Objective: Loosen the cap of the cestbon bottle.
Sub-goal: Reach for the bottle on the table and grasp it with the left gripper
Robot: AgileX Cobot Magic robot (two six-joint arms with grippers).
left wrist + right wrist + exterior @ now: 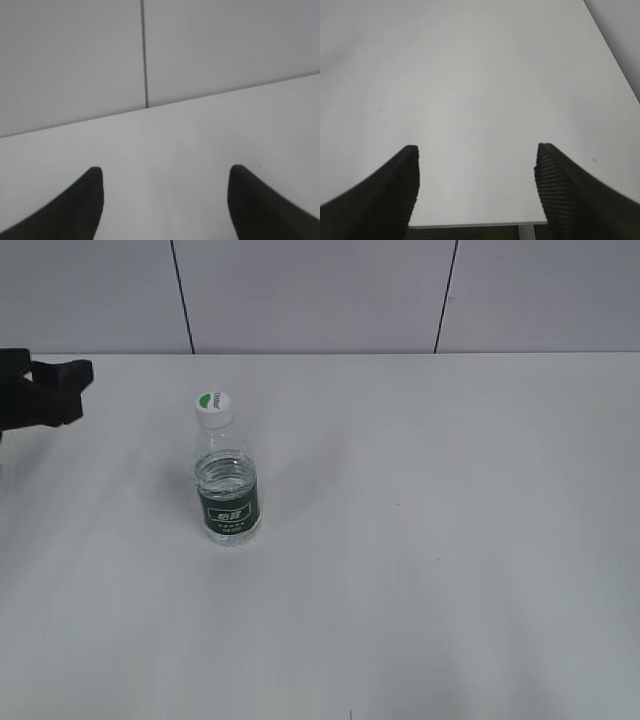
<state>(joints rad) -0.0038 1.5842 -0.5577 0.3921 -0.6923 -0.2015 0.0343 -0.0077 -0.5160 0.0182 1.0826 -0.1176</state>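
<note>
The cestbon bottle [229,492] stands upright on the white table [450,540], left of centre. It is clear and ribbed, with a dark green label band low down. Its white cap [212,403] with a green patch sits on top. My left gripper [78,388] is at the far left edge, well apart from the bottle. In the left wrist view the left gripper [165,172] is open over bare table and the bottle is out of sight. My right gripper [476,150] is open too, with only tabletop between its fingers, and it does not appear in the exterior view.
A grey panelled wall [320,290] with dark vertical seams rises behind the table's far edge. The right wrist view shows a table edge [480,223] just below the fingers, with a white leg [526,232] under it.
</note>
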